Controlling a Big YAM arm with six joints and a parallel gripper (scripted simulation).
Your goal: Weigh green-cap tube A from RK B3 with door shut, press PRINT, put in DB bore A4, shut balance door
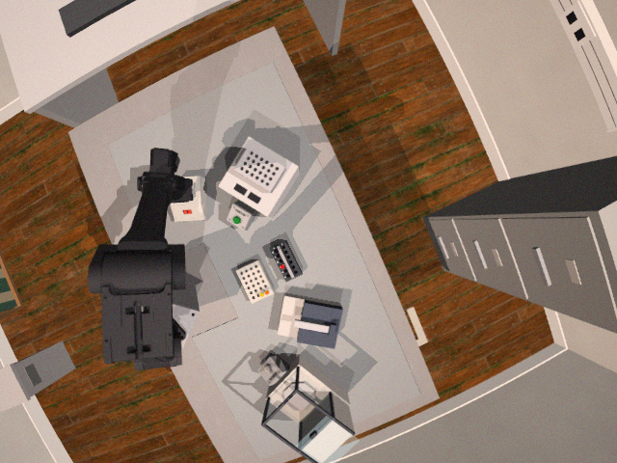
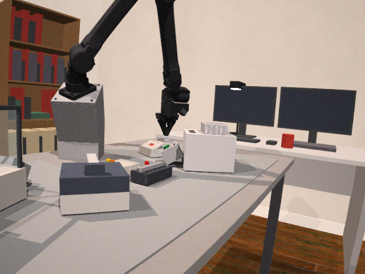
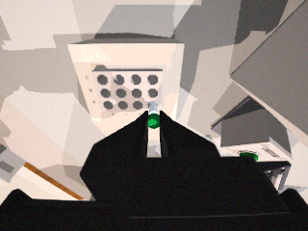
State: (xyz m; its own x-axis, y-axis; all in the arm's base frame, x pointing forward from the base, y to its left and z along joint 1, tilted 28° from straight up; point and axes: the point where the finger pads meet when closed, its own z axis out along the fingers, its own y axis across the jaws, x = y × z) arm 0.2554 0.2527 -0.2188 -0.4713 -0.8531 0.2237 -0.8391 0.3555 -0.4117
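The gripper [image 1: 181, 189] [image 2: 166, 135] [image 3: 153, 115] is pinching tube A [image 2: 165, 138] [image 3: 153, 120] by its green cap, the clear body reaching down from the fingertips to the dry block [image 1: 198, 209] [image 2: 149, 152] [image 3: 125, 55]. The tube's lower end meets the corner of the bore grid closest to the fingers, at the right-hand end of its nearest row, which I take to be A4. Seating looks like the step in hand. Keep the tube upright, centre it on the bore and lower straight along its axis; a sideways nudge could tilt it or shift the unfixed block. Press gently until it bottoms before spreading the fingers, then rise straight. To the gripper's right, the white station with the green key [image 1: 236, 219] [image 2: 166, 146] [image 3: 248, 156] wants room for the wrist.

The tube covers the mouth of that bore, so how deep it sits, if it has entered at all, cannot be told. The block's red display [image 1: 187, 211] [image 2: 151, 144] is out of the wrist view, and the arm hides the fingertips from above. Near the front at the left edge, the balance [image 1: 299, 368] [image 2: 11, 188] is cropped in the exterior view; its door position and green lamp are hard to make out, so weighing cannot be confirmed.
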